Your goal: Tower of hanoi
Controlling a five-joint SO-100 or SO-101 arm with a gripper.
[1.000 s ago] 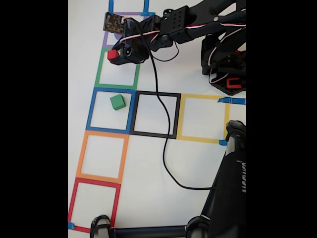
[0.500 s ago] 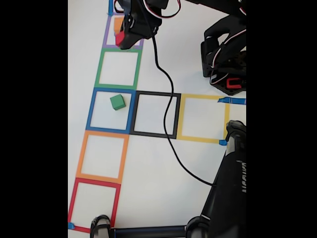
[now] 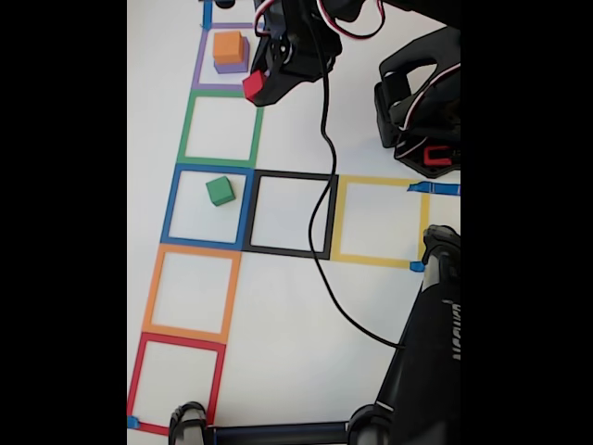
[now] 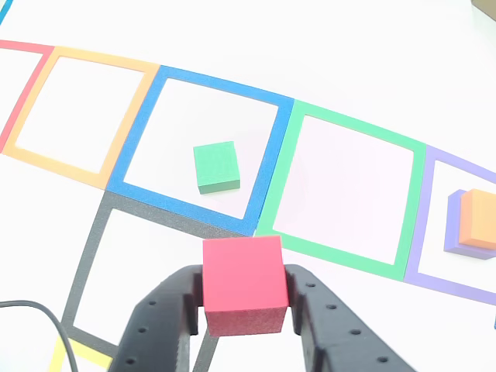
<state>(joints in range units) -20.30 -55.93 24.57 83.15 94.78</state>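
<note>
My gripper is shut on the small red block, holding it above the right edge of the green tape square in the fixed view. In the other view the red block sits clamped between the two black fingers. An orange block rests on top of a purple block inside the purple tape square at the top; both appear at the right edge as orange block and purple block. The green block lies in the blue tape square, also green block.
A column of tape squares runs purple, green, blue, orange, red down the white table, with black and yellow squares to the right of blue. A black cable trails across the black square. The arm's base stands at top right; a dark stand fills the bottom right.
The gripper with the red block has swung right and slightly down, off the purple square, uncovering the orange-on-purple stack. The green block has not moved.
</note>
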